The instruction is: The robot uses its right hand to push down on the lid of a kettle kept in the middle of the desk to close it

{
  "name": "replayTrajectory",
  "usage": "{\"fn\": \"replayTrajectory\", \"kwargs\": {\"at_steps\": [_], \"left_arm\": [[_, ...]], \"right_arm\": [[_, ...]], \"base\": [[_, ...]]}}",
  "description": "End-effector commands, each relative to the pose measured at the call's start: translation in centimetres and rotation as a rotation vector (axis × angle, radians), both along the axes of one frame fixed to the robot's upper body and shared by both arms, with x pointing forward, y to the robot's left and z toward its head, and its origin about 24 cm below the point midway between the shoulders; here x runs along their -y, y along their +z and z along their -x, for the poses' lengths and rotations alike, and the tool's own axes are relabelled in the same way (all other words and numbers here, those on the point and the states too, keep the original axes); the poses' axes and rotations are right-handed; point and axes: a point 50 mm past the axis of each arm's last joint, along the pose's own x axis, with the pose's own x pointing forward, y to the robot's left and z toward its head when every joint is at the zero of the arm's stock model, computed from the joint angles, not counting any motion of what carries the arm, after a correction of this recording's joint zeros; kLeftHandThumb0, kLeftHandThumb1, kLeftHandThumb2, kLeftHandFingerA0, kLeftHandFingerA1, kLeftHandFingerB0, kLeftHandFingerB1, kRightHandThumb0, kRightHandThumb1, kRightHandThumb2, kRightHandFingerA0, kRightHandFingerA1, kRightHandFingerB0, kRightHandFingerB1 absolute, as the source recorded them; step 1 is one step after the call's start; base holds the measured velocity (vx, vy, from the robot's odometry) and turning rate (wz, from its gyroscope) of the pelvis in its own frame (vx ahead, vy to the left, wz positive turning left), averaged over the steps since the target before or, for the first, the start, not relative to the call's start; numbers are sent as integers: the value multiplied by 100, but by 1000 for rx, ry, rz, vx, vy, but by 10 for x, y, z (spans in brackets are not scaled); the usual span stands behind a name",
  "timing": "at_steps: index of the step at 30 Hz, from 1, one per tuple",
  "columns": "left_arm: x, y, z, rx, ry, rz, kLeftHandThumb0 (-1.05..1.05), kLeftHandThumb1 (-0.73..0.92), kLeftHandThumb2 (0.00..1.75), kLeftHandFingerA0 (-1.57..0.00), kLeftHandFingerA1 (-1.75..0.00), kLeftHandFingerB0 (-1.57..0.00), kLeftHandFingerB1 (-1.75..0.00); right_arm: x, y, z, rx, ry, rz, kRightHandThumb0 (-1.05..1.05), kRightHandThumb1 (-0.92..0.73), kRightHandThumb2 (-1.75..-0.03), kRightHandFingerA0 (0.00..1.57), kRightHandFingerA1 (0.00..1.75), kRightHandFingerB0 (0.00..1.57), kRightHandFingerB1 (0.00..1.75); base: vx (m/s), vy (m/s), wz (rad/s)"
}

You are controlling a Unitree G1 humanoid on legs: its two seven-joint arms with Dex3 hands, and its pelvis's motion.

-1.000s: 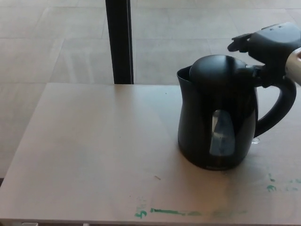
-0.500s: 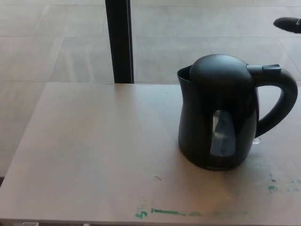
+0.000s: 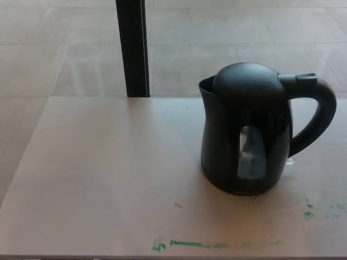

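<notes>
Head view shows the black kettle [image 3: 255,135] upright toward the counter's [image 3: 97,179] right side, handle [image 3: 317,116] facing the right edge, lid [image 3: 246,80] apparently seated flush. Neither hand shows, so their state cannot be told. Risk: if the lid is only resting unlatched, it may pop open; another off-centre push could tip the kettle.

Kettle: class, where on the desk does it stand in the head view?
The kettle stands upright right of centre on the desk, its handle pointing right, with the black post behind to its left.
</notes>
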Motion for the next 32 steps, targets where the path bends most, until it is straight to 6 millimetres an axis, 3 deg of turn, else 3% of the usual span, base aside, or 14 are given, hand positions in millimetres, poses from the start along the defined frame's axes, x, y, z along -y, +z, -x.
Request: {"fn": "replayTrajectory", "kwargs": {"at_steps": [1,8,9,10,14,15,18,20,24,26,27,29,30,32], "left_arm": [[-1,-1,7,-16,22,-9,-67,68,61,-51,-48,-36,-36],[0,-2,5,-8,-2,-8,-71,66,60,-49,-46,-37,-35],[1,-2,3,-12,-23,-13,-71,68,61,-47,-45,-35,-35],[2,-2,2,-4,-16,-6,-70,67,60,-47,-46,-36,-35],[2,-1,-2,-5,-23,-15,-71,68,61,-52,-46,-35,-35],[2,-1,-4,10,-20,-13,-70,68,60,-53,-48,-35,-34],[4,-2,-10,34,-3,-5,-73,55,92,-47,-61,-30,-49],[5,-3,-10,17,-20,-17,-71,69,61,-49,-48,-36,-35],[5,-1,-11,15,-46,-22,-70,71,62,-48,-47,-32,-34],[5,-1,-11,18,-38,-15,-72,69,61,-45,-47,-33,-34],[5,-2,-12,21,-24,-10,-69,68,61,-48,-48,-34,-34],[6,-2,-14,22,-16,-5,-71,69,61,-50,-49,-34,-34],[5,-2,-14,22,-24,-7,-69,70,61,-50,-50,-33,-34],[5,-1,-14,26,-31,-9,-67,71,61,-49,-48,-33,-34]], "right_arm": [[41,-43,58,77,-52,-235,-82,-77,-65,33,56,40,35],[58,-148,134,131,-255,-465,-70,-78,-64,45,41,39,33],[59,-157,144,136,-283,-503,-63,-60,-101,40,56,22,45],[60,-172,156,149,-305,-546,-68,-72,-66,42,43,35,35],[62,-216,188,177,-422,-686,-64,-77,-63,46,42,38,35],[62,-241,206,205,-517,-804,-68,-61,-97,39,55,23,44],[54,-260,223,251,-602,-875,-57,-62,-92,44,83,37,49],[53,-271,233,271,-647,-919,-56,-62,-90,51,86,36,49],[49,-292,246,287,-722,-1032,-61,-62,-97,36,56,23,47],[47,-298,254,253,-737,-1044,-58,-78,-63,41,51,36,37],[46,-300,254,252,-749,-1049,-62,-63,-93,40,62,34,51],[44,-306,256,266,-771,-1070,-58,-62,-96,47,72,39,54],[43,-308,256,256,-776,-1068,-58,-78,-63,50,62,40,38],[41,-310,257,216,-774,-1064,-59,-81,-64,49,57,35,35]], "base": [[0,0,0],[0,0,0],[0,0,0],[0,0,0],[0,0,0],[0,0,0],[0,0,0],[0,0,0],[0,0,0],[0,0,0],[0,0,0],[0,0,0],[0,0,0],[0,0,0]]}}
